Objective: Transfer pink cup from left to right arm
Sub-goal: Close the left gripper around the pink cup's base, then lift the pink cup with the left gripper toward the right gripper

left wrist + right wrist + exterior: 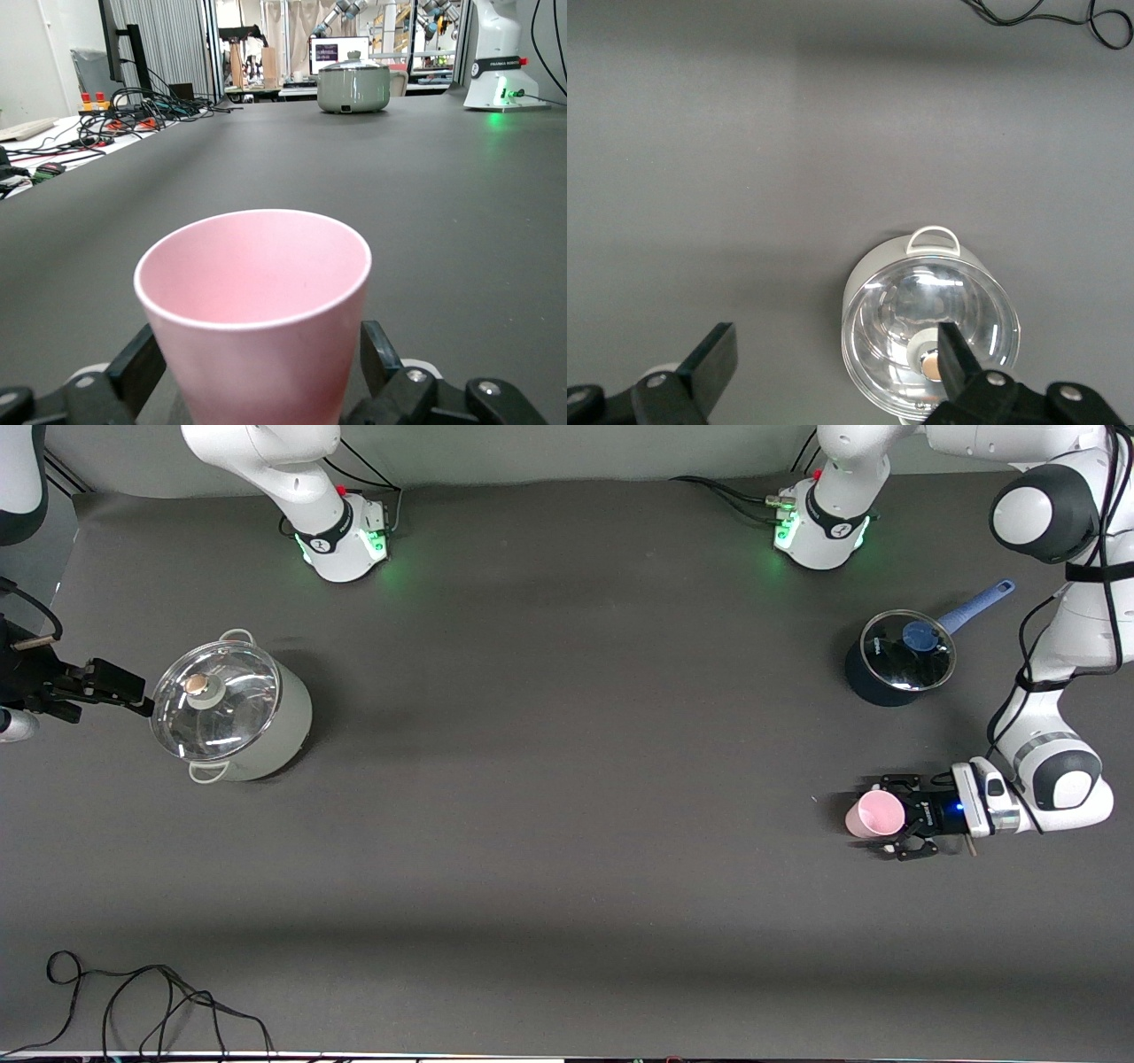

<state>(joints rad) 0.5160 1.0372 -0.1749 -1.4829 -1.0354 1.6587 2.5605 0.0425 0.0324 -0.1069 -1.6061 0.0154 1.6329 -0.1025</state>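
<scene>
The pink cup (pixel 873 815) stands upright on the dark table (pixel 567 824) toward the left arm's end, its open mouth facing up, nearer to the front camera than the dark blue saucepan (pixel 895 664). The left gripper (pixel 897 817) is down at table level around the cup, one finger on each side of its tapered wall; in the left wrist view the pink cup (pixel 255 301) fills the space between the two black fingers (pixel 140 367), which sit right at its sides, but whether they press on it or merely flank it cannot be told, and the cup rests on the table. The saucepan carries a glass lid with a blue knob (pixel 920 636) and a blue handle (pixel 977 605) angled toward the left arm's base. Toward the right arm's end stands a pale green stockpot (pixel 239 713) with a glass lid (pixel 214 700) and white loop handles. The right gripper (pixel 115 686) waits up in the air over the edge of that stockpot, its jaws spread wide and holding nothing; the right wrist view looks straight down on the stockpot (pixel 930 328) between the parted fingers (pixel 713 359). A loose black cable (pixel 159 1001) lies on the table near the front camera.
</scene>
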